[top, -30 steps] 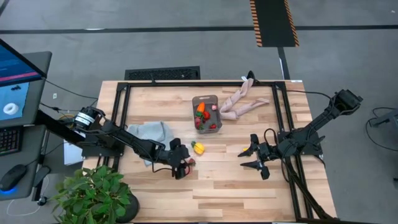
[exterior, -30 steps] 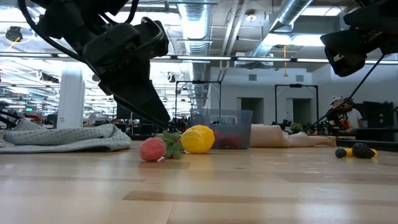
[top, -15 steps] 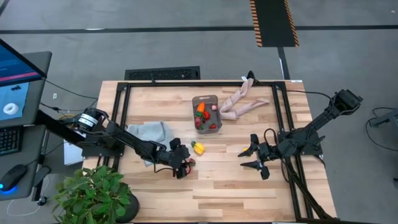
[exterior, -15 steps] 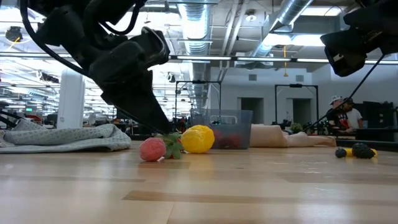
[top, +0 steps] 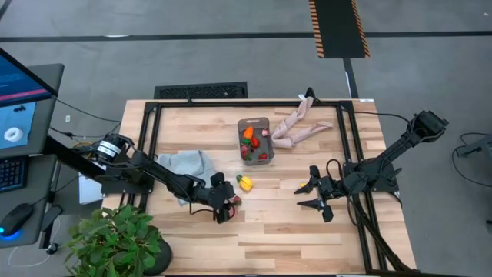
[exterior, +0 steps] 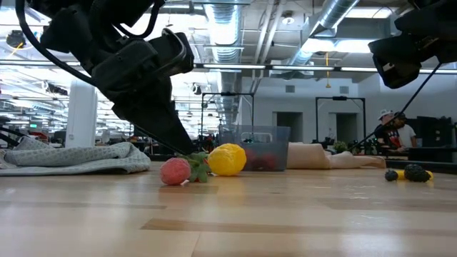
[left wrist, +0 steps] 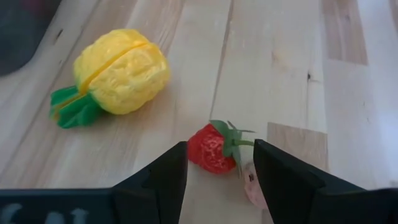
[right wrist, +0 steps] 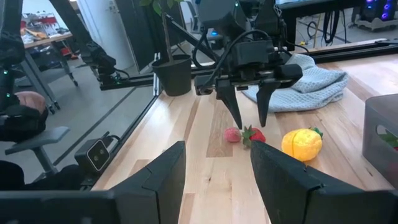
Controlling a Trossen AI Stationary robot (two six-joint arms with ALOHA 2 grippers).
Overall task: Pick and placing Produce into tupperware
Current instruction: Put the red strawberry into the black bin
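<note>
Left gripper [left wrist: 217, 171] spread astride strawberry [left wrist: 212, 147] near worktop centre, lemon [left wrist: 121, 70] beside, right gripper [top: 310, 195] spread, idle toward right edge.

Industrial lab: exposed ceiling ducts [exterior: 235, 18], floor hazard tape [top: 338, 28].

There is one bench [top: 269, 231]. Two robot arms reach over it, the left arm [top: 165, 178] and the right arm [top: 380, 161]. One clear tub [top: 256, 140] sits on the bench with red, orange and green toy food inside, too small to count. Out on the wood lie one yellow lemon [left wrist: 121, 71], one red strawberry [left wrist: 211, 148] and one pink berry [left wrist: 252, 184]. There is one grey cloth [top: 184, 165], one beige floppy thing [top: 298, 127] and one green plant [top: 115, 240].
</note>
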